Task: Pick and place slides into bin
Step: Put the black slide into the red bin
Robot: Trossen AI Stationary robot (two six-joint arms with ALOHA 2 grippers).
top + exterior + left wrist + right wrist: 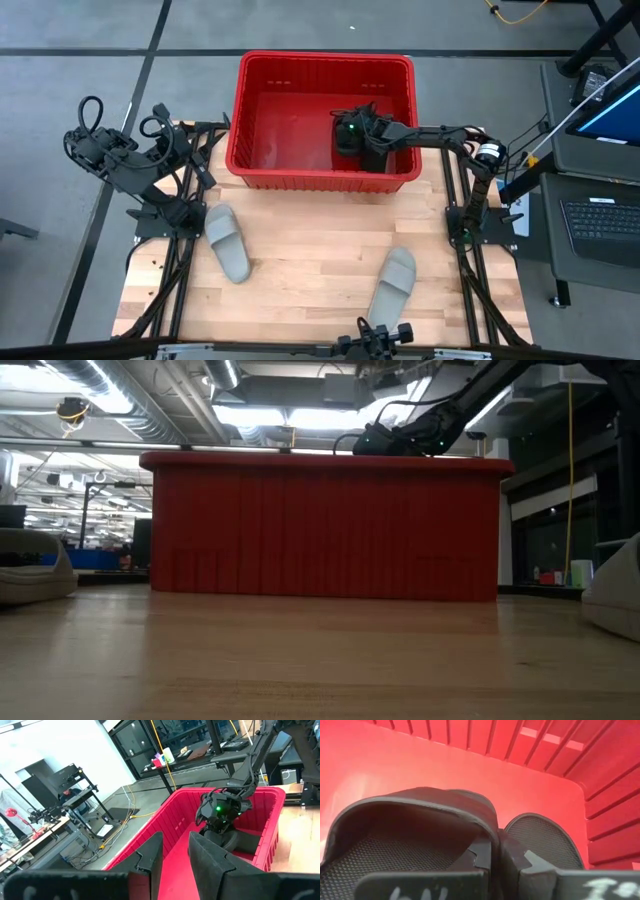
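Red ribbed walls of the bin are surrounding the right claw, which is reaching down inside and clenching the strap of a black slide, seemingly to set it down beside the second black slide already lying on the bin floor. Two grey slides are waiting on the wooden counter: one towards the left arm, the other nearer the right. The left claw is hovering beside the bin's left end, released and holding nothing, probably staying clear while the right arm is working.
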